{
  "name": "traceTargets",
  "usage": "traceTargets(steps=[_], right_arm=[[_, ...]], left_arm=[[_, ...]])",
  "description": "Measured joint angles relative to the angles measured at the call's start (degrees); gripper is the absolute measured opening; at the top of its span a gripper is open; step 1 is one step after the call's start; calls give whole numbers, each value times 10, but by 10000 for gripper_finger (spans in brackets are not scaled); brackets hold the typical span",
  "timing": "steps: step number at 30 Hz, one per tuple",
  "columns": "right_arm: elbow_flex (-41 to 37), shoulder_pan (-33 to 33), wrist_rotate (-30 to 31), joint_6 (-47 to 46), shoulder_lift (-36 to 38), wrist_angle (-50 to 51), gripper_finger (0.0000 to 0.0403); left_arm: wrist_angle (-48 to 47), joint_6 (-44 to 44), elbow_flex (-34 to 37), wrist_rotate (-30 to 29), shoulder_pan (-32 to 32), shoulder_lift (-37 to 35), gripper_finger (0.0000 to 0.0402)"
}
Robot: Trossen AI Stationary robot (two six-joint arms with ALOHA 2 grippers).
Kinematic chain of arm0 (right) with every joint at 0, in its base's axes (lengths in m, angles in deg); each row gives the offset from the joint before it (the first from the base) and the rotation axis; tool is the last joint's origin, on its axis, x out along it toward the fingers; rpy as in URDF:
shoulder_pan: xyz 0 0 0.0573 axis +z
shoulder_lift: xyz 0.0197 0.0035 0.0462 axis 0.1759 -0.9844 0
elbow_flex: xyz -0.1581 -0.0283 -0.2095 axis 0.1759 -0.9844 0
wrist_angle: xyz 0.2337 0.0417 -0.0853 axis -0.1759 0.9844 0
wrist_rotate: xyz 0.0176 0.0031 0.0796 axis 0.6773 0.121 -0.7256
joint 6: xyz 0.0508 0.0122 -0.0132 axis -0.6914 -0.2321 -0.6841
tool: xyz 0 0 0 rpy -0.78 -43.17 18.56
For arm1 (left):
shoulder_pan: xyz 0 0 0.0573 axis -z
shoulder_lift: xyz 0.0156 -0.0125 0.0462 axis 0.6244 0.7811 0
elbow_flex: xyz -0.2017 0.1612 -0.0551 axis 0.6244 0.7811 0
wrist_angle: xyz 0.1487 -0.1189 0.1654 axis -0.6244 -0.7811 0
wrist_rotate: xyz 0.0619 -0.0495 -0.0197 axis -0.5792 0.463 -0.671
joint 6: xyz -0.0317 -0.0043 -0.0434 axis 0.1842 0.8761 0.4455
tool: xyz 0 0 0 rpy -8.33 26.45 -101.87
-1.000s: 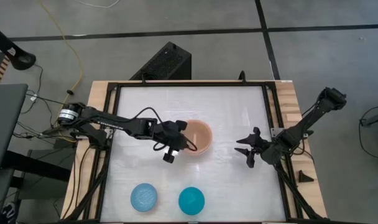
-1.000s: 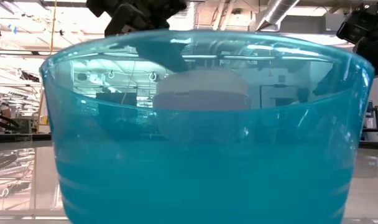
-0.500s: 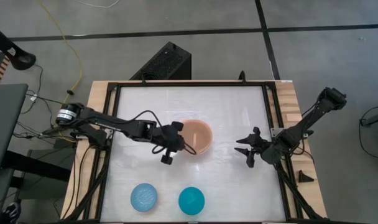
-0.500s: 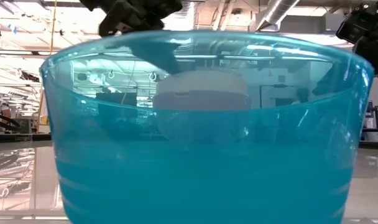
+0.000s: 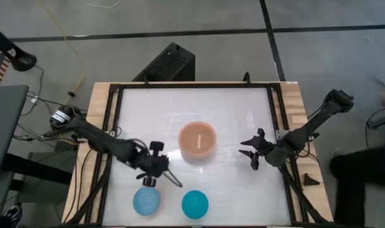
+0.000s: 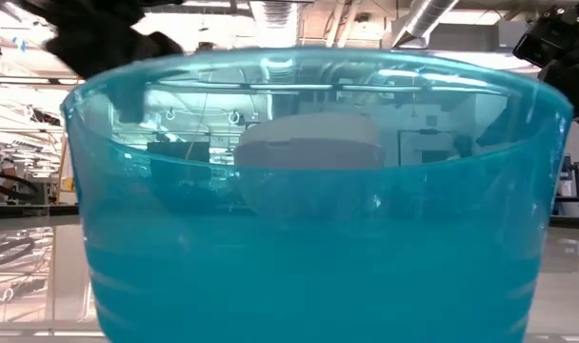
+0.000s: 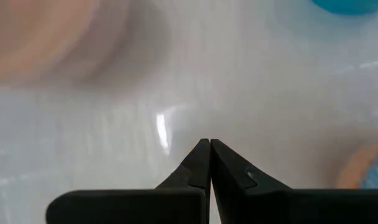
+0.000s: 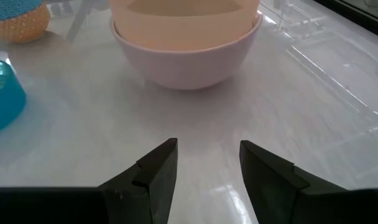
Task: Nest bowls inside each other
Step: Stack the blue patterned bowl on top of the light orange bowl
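1. Pink bowl [image 5: 197, 140] with the salmon bowl [image 8: 188, 25] nested in it sits mid-desk [image 5: 243, 107], straight ahead of the right fingers [image 8: 207, 171].
2. Blue bowl [image 5: 146, 201] lies just beyond the left fingers [image 5: 162, 177]; teal bowl [image 5: 195, 204] sits beside it.
3. Left fingers are clenched on nothing.
4. Right fingers are released, empty, near the desk's right edge.

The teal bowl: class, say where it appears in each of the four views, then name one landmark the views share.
High view: teal bowl near the table's front edge, right of the light blue bowl.
Low view: it fills the picture.
Left wrist view: a sliver at the top edge.
Right wrist view: at the left edge.
Shared landmark: the nested pink bowls.
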Motion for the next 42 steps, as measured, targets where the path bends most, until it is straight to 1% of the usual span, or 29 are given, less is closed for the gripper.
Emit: traceTargets(steps=[4,7,10,16,19,21,26,31,35,38,42], right_arm=[[0,-2,0,0,0,-2,205],[0,-2,-1,0,0,-3,205],[0,-2,-2,0,0,-3,205],[0,-2,-11,0,0,-4,205],[0,-2,-11,0,0,-7,205],[0,-2,-11,0,0,-8,205],[0,-2,-11,0,0,-8,205],[0,-2,-11,0,0,-9,205],[0,-2,-11,0,0,-16,205],[0,-2,-11,0,0,-17,205],[0,-2,-12,-1,0,-16,205]], left_arm=[[-33,49,0,0,42,2,5],[-33,71,0,8,55,2,26],[-37,96,0,19,64,2,61],[-56,145,0,55,71,2,143],[-35,159,14,70,71,2,174],[-9,167,38,93,71,2,185],[82,199,107,155,71,2,190],[152,218,148,191,71,3,188],[152,204,153,196,66,2,188],[135,183,153,197,52,-6,187],[110,158,153,207,26,-34,187]])
